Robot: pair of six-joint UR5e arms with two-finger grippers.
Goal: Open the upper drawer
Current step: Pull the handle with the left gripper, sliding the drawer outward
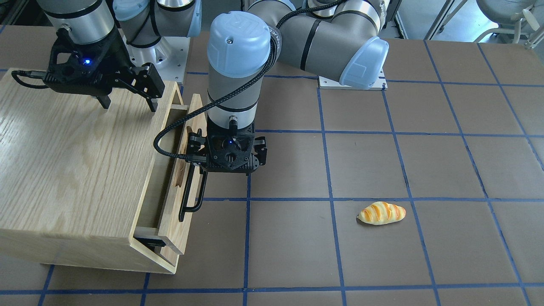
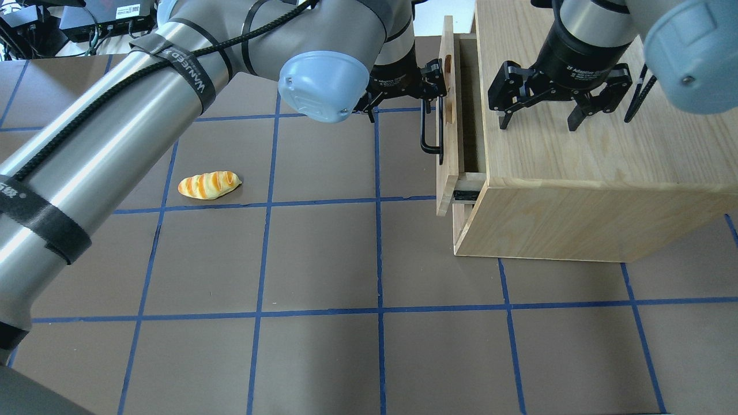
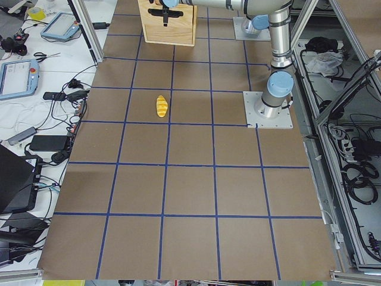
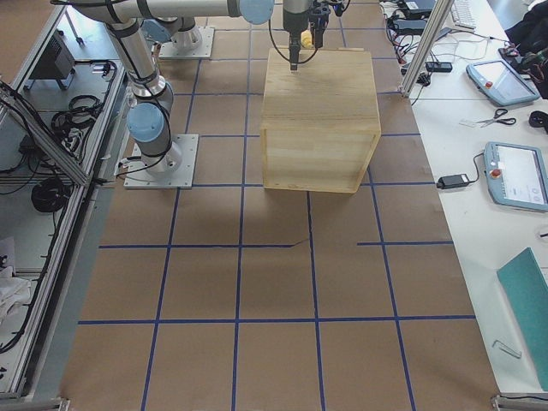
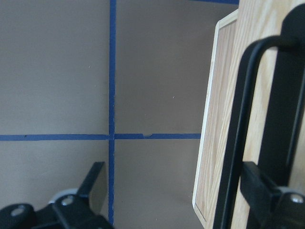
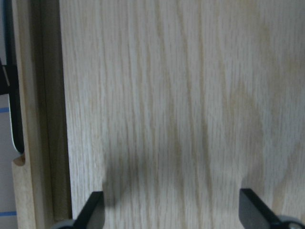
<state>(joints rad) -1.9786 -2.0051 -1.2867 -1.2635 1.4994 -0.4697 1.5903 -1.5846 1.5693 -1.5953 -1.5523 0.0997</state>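
Bread roll [image 2: 209,185] lies toward the worktop's [image 2: 323,259] left edge. Farther, nearer the right edge, the upper drawer [image 2: 444,178] sticks partly out of the cabinet [image 2: 576,167]. The wrist view shows the left hand [image 5: 174,191] spread wide at its handle [image 2: 426,138]. The right hand [image 2: 538,125] hangs spread over the cabinet.

A robotics lab is shown. Two industrial robot arms [image 3: 275,89] are bolted by metal plates [image 3: 268,119] to a table [image 3: 190,196] covered in brown paper and gridded with blue tape [image 2: 379,259]. Aluminium framing [image 4: 430,38] is seen alongside, and control tablets [image 4: 516,175], scissors [image 4: 491,120] and loose cables [image 3: 56,128] are laid on white benches [image 4: 479,248].
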